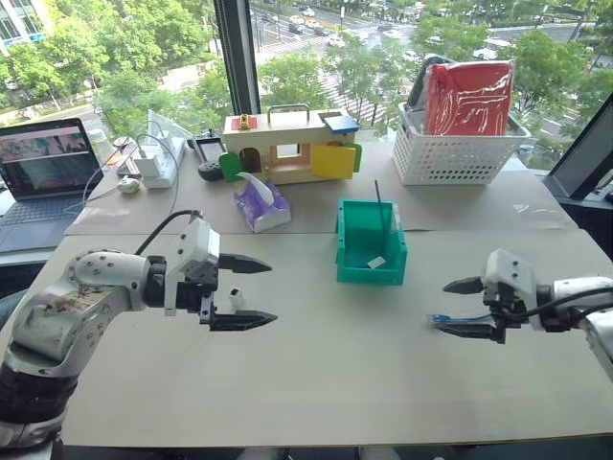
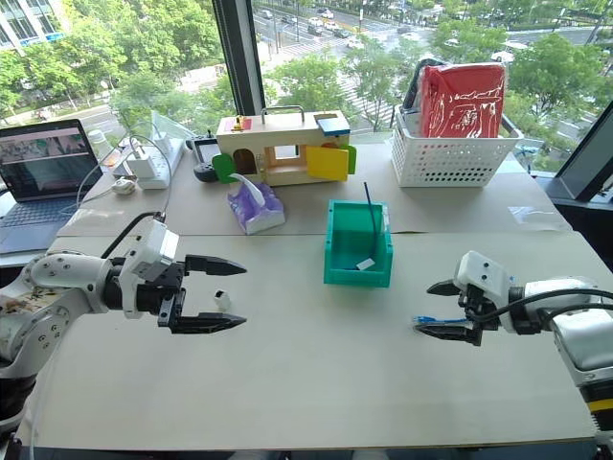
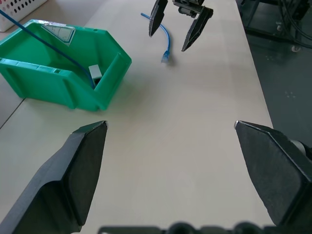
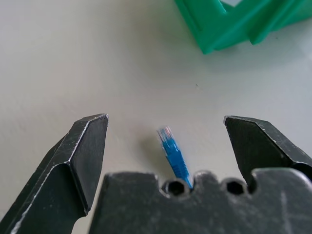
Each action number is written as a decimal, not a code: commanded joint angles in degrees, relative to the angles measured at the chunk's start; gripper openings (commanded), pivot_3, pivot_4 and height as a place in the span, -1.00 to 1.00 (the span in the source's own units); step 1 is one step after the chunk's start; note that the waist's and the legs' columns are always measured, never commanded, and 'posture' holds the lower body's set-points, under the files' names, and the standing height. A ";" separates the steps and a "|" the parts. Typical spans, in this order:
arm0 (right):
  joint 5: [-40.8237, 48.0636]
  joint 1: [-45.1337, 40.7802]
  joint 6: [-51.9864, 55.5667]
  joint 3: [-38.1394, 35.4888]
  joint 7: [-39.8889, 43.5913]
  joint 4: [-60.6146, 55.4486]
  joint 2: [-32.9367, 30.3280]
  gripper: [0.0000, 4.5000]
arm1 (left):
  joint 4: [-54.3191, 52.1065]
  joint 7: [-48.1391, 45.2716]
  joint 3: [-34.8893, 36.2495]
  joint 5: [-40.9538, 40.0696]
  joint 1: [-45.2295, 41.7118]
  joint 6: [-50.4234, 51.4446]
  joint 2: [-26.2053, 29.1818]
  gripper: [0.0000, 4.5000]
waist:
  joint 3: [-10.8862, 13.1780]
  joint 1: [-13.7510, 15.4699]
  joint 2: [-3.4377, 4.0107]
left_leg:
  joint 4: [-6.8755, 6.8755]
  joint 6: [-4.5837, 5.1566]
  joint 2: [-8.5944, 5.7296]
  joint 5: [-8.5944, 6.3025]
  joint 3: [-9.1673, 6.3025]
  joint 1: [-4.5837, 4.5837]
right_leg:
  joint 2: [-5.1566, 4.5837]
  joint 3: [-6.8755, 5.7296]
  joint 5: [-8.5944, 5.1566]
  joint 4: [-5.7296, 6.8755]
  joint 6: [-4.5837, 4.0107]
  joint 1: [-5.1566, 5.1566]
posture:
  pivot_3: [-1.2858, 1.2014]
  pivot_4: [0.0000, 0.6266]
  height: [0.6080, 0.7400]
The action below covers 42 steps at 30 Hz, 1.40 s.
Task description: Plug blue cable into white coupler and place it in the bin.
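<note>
the right claw (image 1: 458, 309) is seen with its two black fingers spread wide, low over the pale desk (image 1: 326, 383), with nothing gripped. between those fingers, on the desk surface, the plug end of the thin bright-blue flexible cable (image 4: 173, 155) is framed; in the right wrist view the blurred clear tip lies centred in the gap, touched by neither finger as far as can be told. the step in hand is judged to be the first pick-up of the cable, which is not yet grasped.

the left claw (image 1: 241, 292) is likewise held wide apart, empty, above the desk well to the other side. between its fingers, a tiny white boxy plastic coupler (image 2: 221, 299) is seen standing on the desk; whether it is touched cannot be told.

further out, between the two arms and toward the back, the small open-topped teal-green plastic bin (image 1: 370, 243) is found, with a thin dark stick and a small white scrap inside.

for the next move, a short descent and a closing of the right fingers just behind the plug is called for, so that the tip is left free for insertion; the coupler must then be gripped with its socket exposed.
</note>
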 commanded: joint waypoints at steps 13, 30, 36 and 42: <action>-7.74 -6.67 -15.79 4.64 7.67 20.77 5.84 0.36 | 1.98 1.83 0.56 2.10 -4.84 -4.50 -3.37 1.00 | 0.03 -0.12 -0.02 | 0.00 -0.24 0.02 0.13 0.10 0.05 | 0.02 0.13 0.01 0.00 0.01 -0.01 | 0.03 -0.52 1.00; -5.88 -9.35 -5.96 5.13 8.06 2.13 5.63 -0.98 | 3.89 -1.71 5.10 3.46 1.70 -7.49 1.16 1.00 | 0.09 -0.77 0.09 | -0.10 -0.22 0.04 0.12 0.17 0.08 | 0.04 0.27 0.00 0.03 0.01 -0.11 | 0.03 -0.52 1.00; -6.72 -12.56 7.97 11.38 3.50 -13.98 10.41 -0.98 | 3.43 -0.92 5.41 4.15 3.56 -8.60 0.97 1.00 | 0.11 -0.18 0.08 | -0.09 -0.02 0.05 0.00 0.16 0.05 | 0.05 0.27 0.00 0.03 0.01 -0.16 | 0.03 -0.52 1.00; -8.48 -13.90 15.37 19.36 -0.75 -19.88 17.44 -0.98 | 1.49 1.07 1.67 7.27 3.84 -8.62 0.40 1.00 | 0.11 0.13 0.08 | -0.04 -0.11 0.03 0.05 0.16 -0.16 | 0.03 0.28 0.02 0.06 0.02 -0.38 | 0.03 -0.52 1.00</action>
